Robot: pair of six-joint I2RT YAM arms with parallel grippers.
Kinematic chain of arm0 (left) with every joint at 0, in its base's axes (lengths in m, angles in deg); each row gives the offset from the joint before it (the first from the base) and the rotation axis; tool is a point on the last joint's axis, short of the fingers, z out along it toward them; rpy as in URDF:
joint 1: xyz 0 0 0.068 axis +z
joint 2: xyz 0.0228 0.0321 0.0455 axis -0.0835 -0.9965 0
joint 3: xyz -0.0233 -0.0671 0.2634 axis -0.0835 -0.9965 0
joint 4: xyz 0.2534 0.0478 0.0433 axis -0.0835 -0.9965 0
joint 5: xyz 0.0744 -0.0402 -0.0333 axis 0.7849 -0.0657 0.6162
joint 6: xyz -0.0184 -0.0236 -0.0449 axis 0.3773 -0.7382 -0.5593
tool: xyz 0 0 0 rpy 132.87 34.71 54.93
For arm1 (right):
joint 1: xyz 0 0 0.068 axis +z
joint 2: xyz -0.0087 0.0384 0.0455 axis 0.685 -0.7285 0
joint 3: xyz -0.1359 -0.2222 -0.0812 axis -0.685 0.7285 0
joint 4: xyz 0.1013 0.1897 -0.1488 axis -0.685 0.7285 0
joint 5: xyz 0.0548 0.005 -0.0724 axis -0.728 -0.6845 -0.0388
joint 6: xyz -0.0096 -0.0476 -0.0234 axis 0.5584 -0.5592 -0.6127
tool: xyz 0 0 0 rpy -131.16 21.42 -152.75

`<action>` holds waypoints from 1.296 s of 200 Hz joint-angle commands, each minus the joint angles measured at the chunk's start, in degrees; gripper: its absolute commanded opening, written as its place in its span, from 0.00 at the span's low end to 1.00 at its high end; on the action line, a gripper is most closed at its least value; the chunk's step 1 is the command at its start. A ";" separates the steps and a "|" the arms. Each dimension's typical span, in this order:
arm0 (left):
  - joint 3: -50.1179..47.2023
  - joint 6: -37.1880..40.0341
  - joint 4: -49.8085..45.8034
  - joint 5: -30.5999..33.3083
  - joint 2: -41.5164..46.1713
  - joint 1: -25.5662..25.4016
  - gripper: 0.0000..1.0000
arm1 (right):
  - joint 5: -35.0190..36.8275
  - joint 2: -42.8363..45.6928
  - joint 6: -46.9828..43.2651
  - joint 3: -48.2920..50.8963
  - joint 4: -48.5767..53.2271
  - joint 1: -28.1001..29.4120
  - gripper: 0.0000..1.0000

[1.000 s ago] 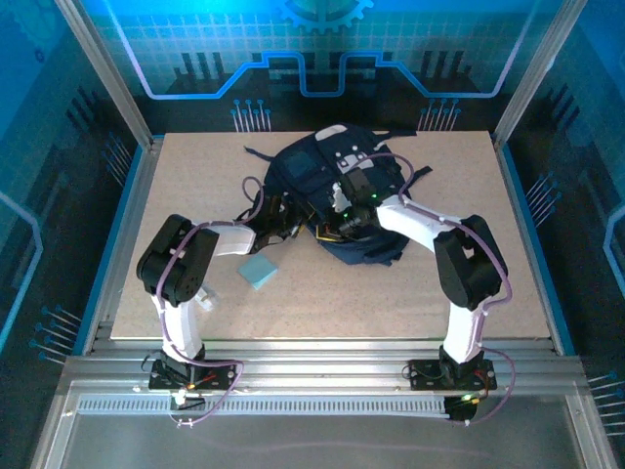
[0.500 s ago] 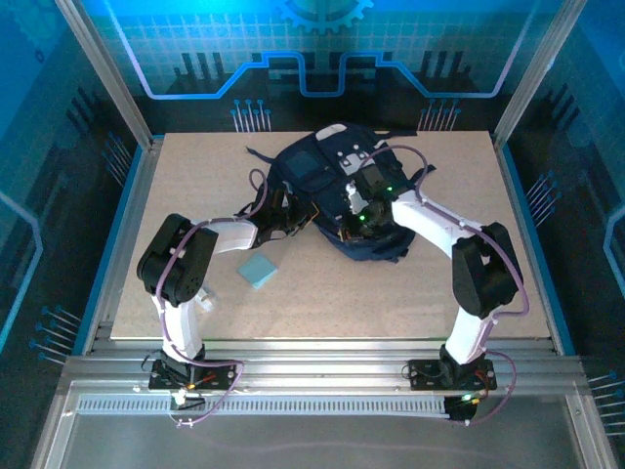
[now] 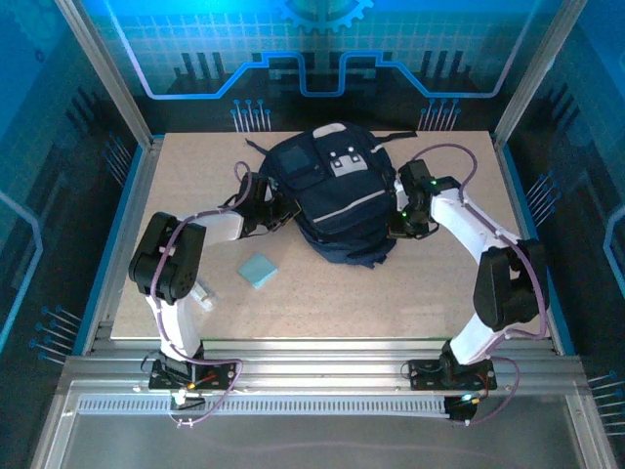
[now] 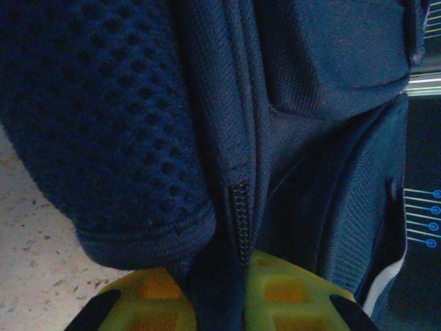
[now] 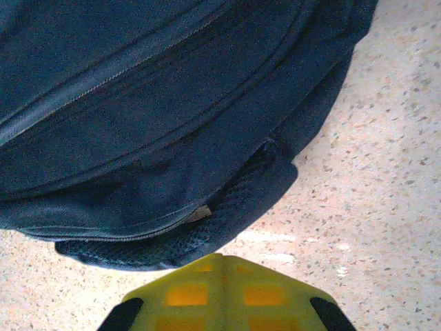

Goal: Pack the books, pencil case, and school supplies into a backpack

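Left hand (image 4: 219,274) pinching a fold of the backpack (image 3: 332,200) at its left edge, right hand (image 5: 220,265) pressed together just off the right edge — backpack toward the far side, light-blue pad (image 3: 259,271) apart at near left, bare desk (image 3: 410,293) along the near edge.

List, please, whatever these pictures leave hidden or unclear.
- Inside the backpack: all views, hidden by its navy fabric.
- Finger bases of the left gripper: left wrist view, cut off by the bottom edge.
- Small pale thing by the left arm: top view, too small to identify.
- Tan scrap at the backpack's seam: right wrist view, too small.
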 commanded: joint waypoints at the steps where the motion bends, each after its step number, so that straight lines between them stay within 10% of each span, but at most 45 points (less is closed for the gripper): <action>1: 1.12 1.90 0.53 0.19 1.93 -0.34 0.11 | -3.08 1.76 0.72 0.99 0.56 1.53 0.00; 58: -3.37 0.75 2.28 -0.30 3.03 -2.12 0.63 | -5.82 -0.73 9.82 -6.15 -4.04 13.87 0.29; 129: -6.10 -2.22 7.02 -2.41 2.87 -2.12 0.72 | 6.55 -11.37 17.16 -17.24 -0.17 24.82 0.48; 259: -7.86 -5.58 12.40 -4.33 4.02 -0.76 0.72 | 17.83 -25.92 23.57 -20.31 -2.01 27.38 0.09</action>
